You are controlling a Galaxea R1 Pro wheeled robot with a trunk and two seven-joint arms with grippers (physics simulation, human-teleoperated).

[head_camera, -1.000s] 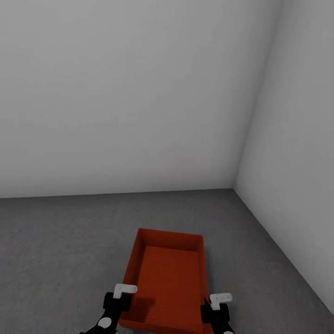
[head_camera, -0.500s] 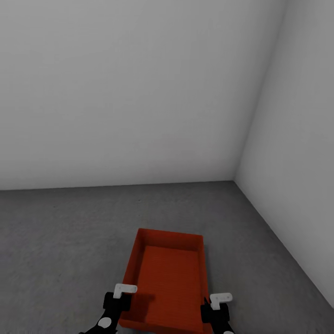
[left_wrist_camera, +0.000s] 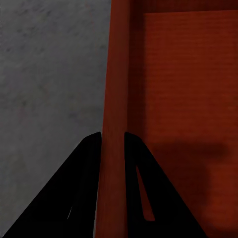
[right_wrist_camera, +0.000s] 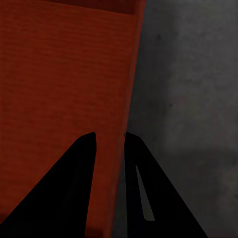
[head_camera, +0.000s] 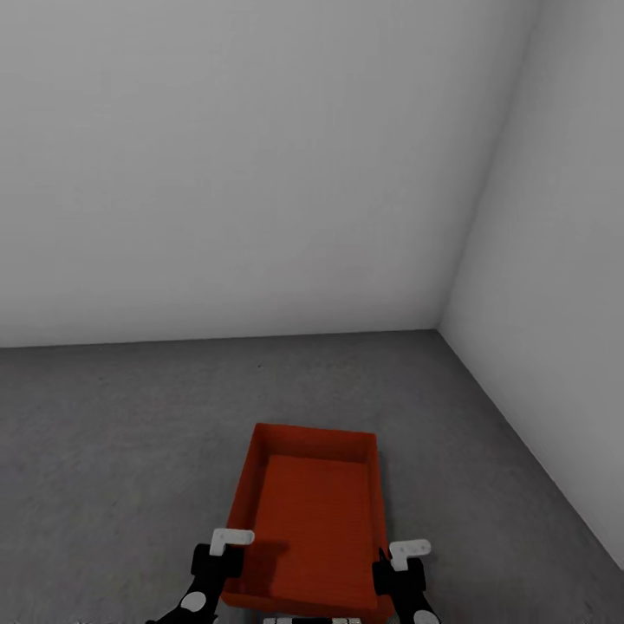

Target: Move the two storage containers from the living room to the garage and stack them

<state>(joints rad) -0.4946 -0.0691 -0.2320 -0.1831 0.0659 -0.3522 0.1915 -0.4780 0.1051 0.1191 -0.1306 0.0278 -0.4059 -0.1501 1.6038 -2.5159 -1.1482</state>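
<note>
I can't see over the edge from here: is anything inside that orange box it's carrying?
Nothing: the storage container shows a bare ribbed bottom. The left gripper and right gripper each pinch a side wall. The near inside corners are hidden.

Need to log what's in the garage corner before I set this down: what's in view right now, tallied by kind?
Orange-red storage container: 1, carried between both grippers over the floor
Grippers: 2, left gripper and right gripper, each clamped on a side wall of the container
Grey-white walls: 2, meeting at a corner
Total: 5
</note>
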